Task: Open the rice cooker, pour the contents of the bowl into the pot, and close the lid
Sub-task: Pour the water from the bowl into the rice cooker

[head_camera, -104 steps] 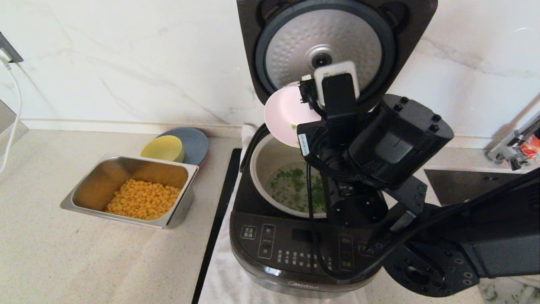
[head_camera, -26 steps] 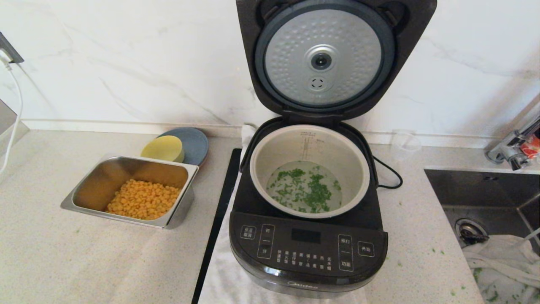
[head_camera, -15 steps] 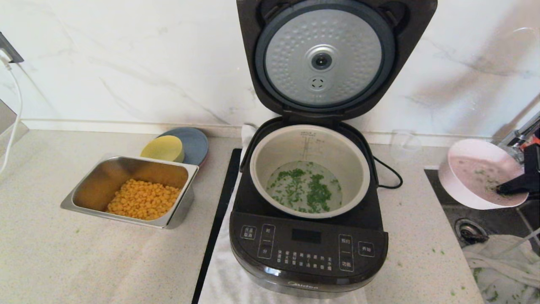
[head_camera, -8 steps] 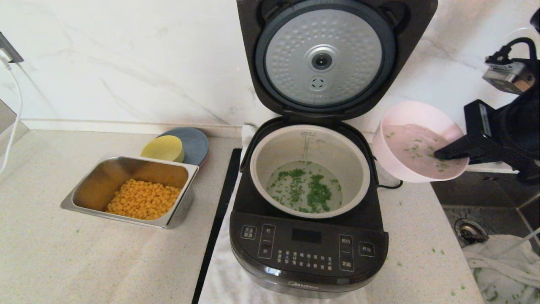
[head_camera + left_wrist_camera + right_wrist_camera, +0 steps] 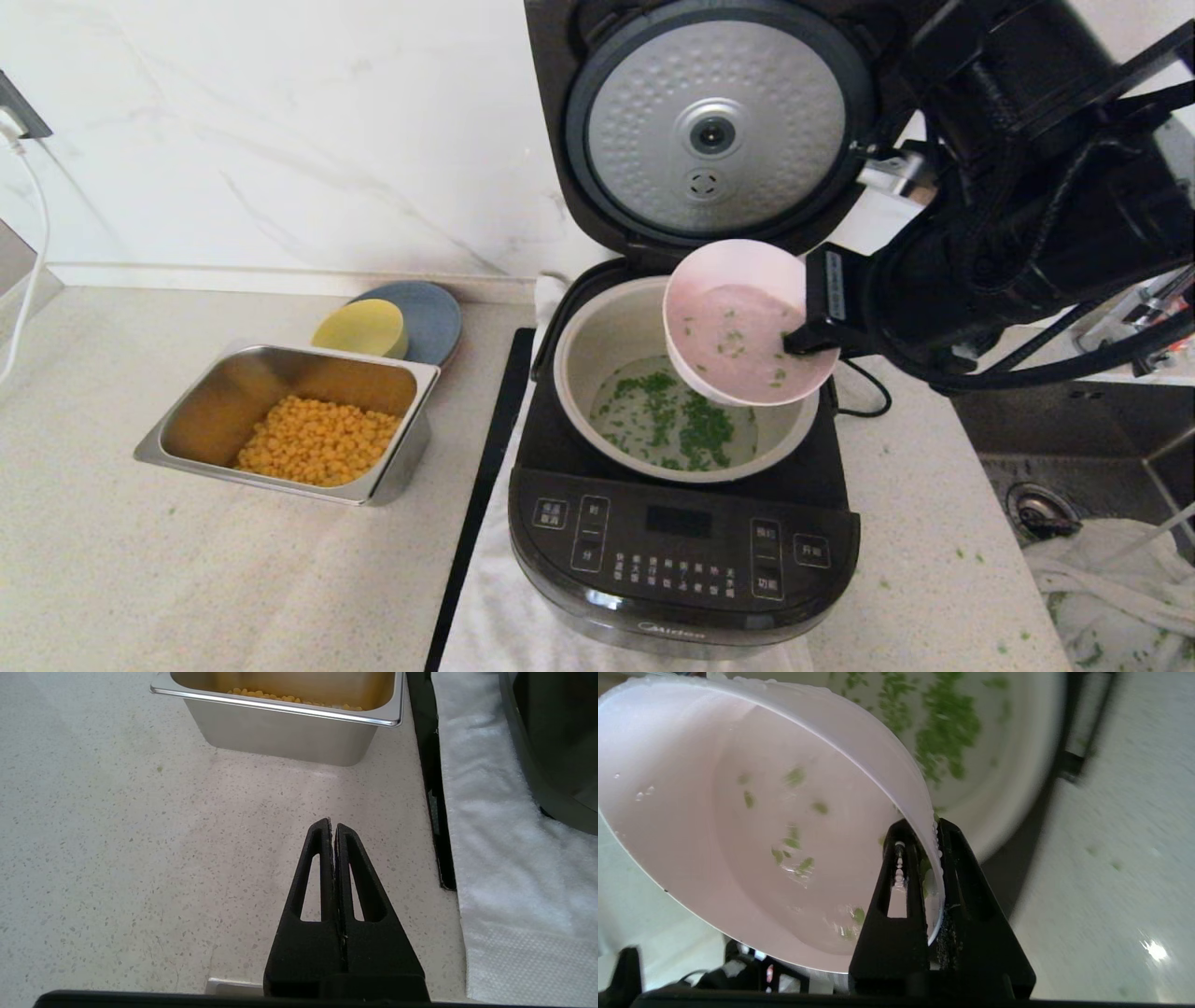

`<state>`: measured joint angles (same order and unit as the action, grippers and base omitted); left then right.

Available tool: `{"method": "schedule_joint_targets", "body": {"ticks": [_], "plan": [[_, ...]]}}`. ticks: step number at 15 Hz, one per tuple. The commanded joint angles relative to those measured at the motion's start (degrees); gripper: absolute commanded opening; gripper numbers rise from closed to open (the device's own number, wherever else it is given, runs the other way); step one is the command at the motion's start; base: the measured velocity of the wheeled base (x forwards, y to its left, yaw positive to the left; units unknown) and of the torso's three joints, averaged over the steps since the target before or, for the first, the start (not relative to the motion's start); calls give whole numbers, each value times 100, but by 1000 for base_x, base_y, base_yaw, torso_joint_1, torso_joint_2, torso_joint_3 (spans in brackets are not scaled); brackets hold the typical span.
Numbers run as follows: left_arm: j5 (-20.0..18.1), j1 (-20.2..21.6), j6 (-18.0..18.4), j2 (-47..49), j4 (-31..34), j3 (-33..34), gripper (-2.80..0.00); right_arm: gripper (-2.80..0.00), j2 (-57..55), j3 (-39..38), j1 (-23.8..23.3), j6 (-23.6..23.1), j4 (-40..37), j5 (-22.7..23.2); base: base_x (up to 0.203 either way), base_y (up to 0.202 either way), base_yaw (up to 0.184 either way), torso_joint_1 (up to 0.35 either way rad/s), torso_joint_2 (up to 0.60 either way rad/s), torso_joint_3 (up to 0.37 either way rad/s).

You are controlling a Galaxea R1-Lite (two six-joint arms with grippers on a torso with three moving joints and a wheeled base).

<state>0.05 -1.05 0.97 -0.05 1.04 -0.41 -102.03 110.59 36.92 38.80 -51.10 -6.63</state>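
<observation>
The black rice cooker (image 5: pixel 681 551) stands with its lid (image 5: pixel 719 126) swung up, silver underside facing me. Its white pot (image 5: pixel 597 359) holds water and chopped green herb. My right gripper (image 5: pixel 794 343) is shut on the rim of the pale-pink bowl (image 5: pixel 738 322), which hangs nearly level over the pot's right half, a few green bits stuck inside. In the right wrist view the bowl (image 5: pixel 738 826) has its wall clamped between the fingers of the right gripper (image 5: pixel 920 828), with the pot (image 5: pixel 1017 765) behind. My left gripper (image 5: pixel 332 825) rests shut and empty over the counter, left of the cooker.
A steel tray of yellow corn (image 5: pixel 299 425) sits left of the cooker, with a yellow bowl (image 5: pixel 362 327) on a grey plate (image 5: pixel 431 313) behind it. A black strip (image 5: pixel 481 485) and white towel (image 5: pixel 495 607) lie by the cooker. The sink (image 5: pixel 1074 439) is at the right.
My right arm has carried the pink bowl from over the sink at the right, up and leftward, to above the pot. The left gripper has stayed put.
</observation>
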Motion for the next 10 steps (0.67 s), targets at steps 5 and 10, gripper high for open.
{"method": "schedule_joint_targets", "body": {"ticks": [5, 10], "plan": [[3, -1, 0, -13, 2, -2, -280, -280, -634, 7, 360, 22, 575, -682, 0, 0, 0, 0, 0, 0], [3, -5, 0, -13, 2, -2, -280, -280, -959, 6, 529, 13, 1130, -1548, 0, 0, 0, 0, 0, 0]]}}
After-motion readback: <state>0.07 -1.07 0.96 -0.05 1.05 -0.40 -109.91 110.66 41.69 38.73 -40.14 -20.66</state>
